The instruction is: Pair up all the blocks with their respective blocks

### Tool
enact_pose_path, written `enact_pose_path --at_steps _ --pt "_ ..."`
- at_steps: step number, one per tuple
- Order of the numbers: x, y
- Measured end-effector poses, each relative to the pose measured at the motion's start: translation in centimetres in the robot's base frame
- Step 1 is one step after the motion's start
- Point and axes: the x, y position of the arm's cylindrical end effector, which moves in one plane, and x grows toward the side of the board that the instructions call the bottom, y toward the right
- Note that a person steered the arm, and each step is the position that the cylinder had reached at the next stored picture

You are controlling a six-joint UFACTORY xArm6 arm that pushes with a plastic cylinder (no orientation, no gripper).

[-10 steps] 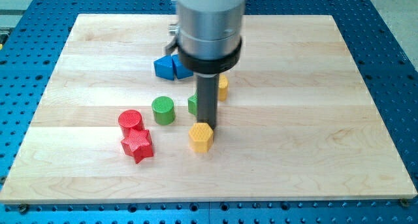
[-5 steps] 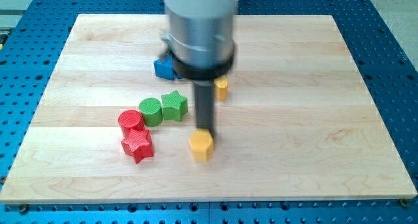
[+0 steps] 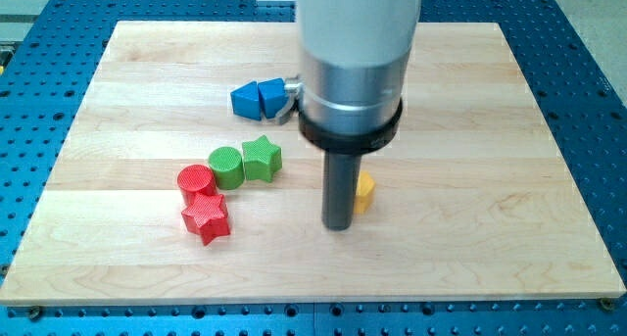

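my tip [image 3: 338, 225] just left of yellow block [image 3: 364, 192]

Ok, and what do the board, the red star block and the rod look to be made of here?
The board looks like pale wood, matte, with visible grain and plank seams. The red star block seems plastic, possibly 3D-printed: fine ridges show on its top, though that stays a guess. The rod, ending at my tip just left of a yellow block, looks dark and matte; its material is unclear.

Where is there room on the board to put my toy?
The board's right side past the yellow block is bare, and so is the left edge. It is crowded around the red, green and blue blocks, and at my tip.
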Motion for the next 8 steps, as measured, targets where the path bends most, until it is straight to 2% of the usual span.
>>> enact_pose_path --at_steps 1,2,3,4,6,7,8 --pt "6.6 0.8" --pt "1.4 3.2" --pt "-3.7 1.3" --pt "0.5 1.5" --pt "-8.6 0.7" --pt "-7.2 7.9" --pt "-14.3 10.8"
